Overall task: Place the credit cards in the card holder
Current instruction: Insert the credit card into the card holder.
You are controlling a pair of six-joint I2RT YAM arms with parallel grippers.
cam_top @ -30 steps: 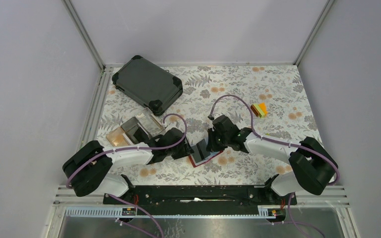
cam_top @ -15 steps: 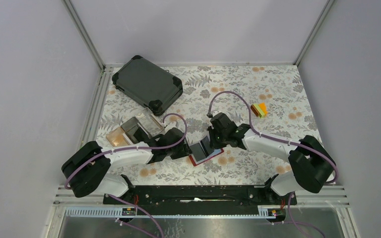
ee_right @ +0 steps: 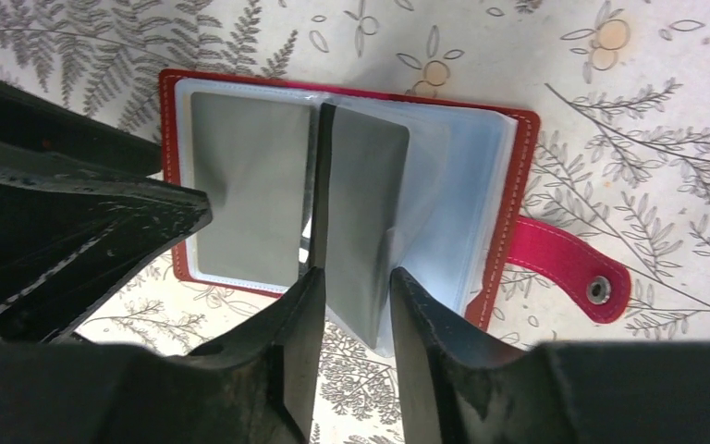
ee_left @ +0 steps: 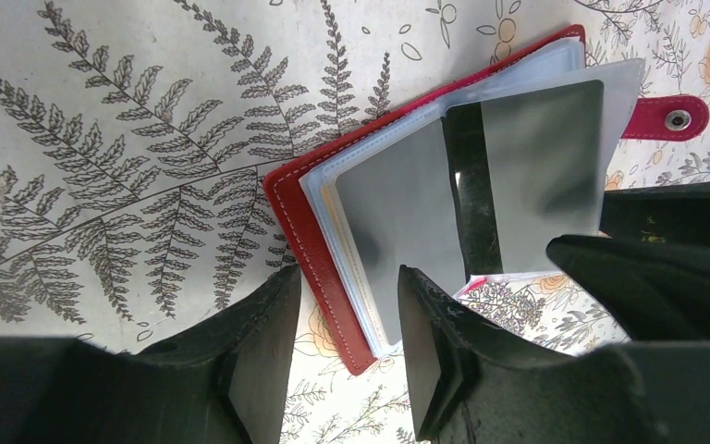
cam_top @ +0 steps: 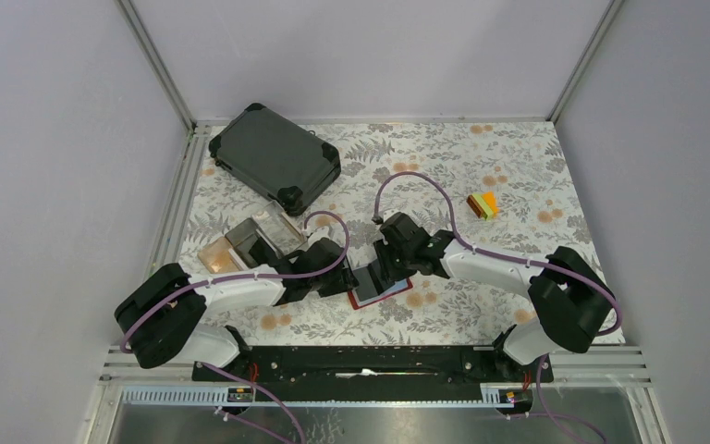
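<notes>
The red card holder (ee_left: 310, 231) lies open on the flowered table, its snap tab (ee_right: 564, 268) pointing away from the arms' meeting point. A grey credit card (ee_right: 245, 185) sits in the left sleeve. A second grey card (ee_right: 361, 222) leans partway into the clear sleeve beside the spine. My right gripper (ee_right: 356, 361) is open, its jaws standing either side of that card's lower edge. My left gripper (ee_left: 347, 370) is open too and straddles the holder's near corner. In the top view both grippers (cam_top: 340, 282) (cam_top: 381, 273) crowd over the holder (cam_top: 397, 291).
A large dark hard case (cam_top: 275, 157) lies at the back left. A clear compartmented box (cam_top: 250, 242) stands just behind the left arm. Small yellow, orange and green blocks (cam_top: 483, 205) sit at the right.
My right gripper has turned a little over the holder and its jaws have spread apart from the grey card. The left arm has barely moved.
</notes>
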